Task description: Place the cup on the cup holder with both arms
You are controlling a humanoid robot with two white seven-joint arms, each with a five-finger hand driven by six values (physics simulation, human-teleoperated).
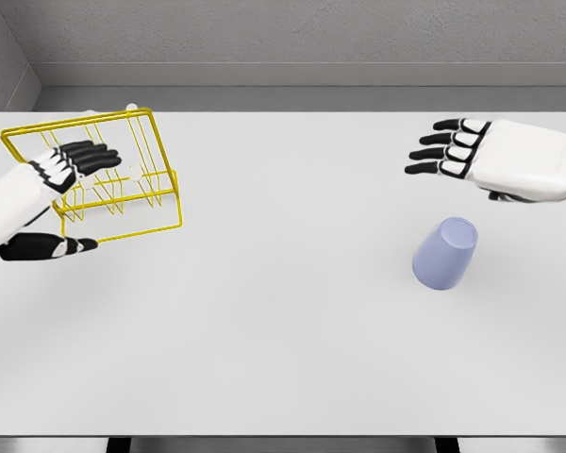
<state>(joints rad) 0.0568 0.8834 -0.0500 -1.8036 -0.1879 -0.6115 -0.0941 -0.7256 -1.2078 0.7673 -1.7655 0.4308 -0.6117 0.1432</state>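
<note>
White table [264,359] fills almost all of the head view, with a dark strip under its near edge and a grey wall [292,38] behind its far edge. Nearest on the table is the cup [445,253], pale lilac-blue, standing at the right of the middle; it seems to be upside down, with the smaller flat end on top and the wider end lower, and it looks a little tilted. Nothing touches it. A little farther and to the right is the right hand [462,148], white with black fingers, which comes in from the right edge. Its fingers are stretched out toward the left and are spread, and it holds nothing; it stands apart from the cup, above it in the picture. On the left side, the left hand [52,203] comes in from the left edge. Its four fingers lie over the wires of the cup holder [132,189], and the thumb points to the right under them, near the lower front bar. The fingers are straight and open, not closed on the wire frame. The cup holder is a yellow wire rack, tilted, with its top frame leaning toward the back left, well apart from the cup.
</note>
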